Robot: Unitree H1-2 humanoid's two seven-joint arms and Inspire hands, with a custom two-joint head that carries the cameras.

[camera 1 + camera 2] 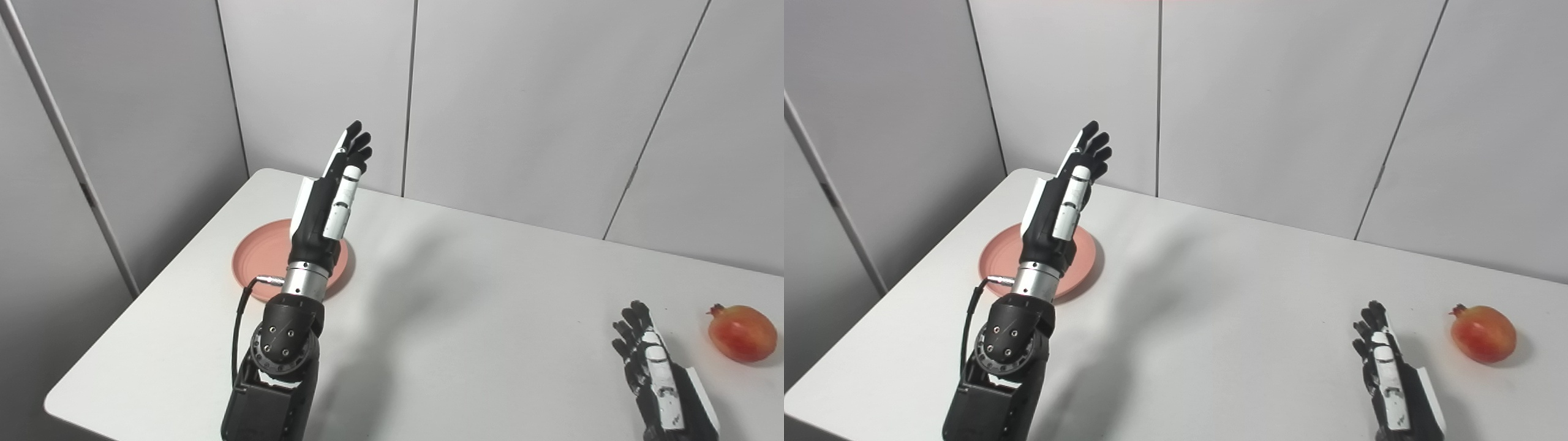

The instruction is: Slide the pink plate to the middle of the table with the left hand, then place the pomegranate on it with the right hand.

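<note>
The pink plate [260, 257] lies flat near the table's left edge, partly hidden behind my left forearm. My left hand [334, 184] is raised above the plate, fingers straight and together, pointing up and away, holding nothing. The pomegranate [742, 332] rests on the table at the far right. My right hand [652, 367] lies low at the front right, open and empty, a short way left of the pomegranate and apart from it.
The white table [478, 306] runs from a rounded front-left corner to the back wall of grey panels. The plate sits close to the left edge. My left arm's shadow falls across the table's middle.
</note>
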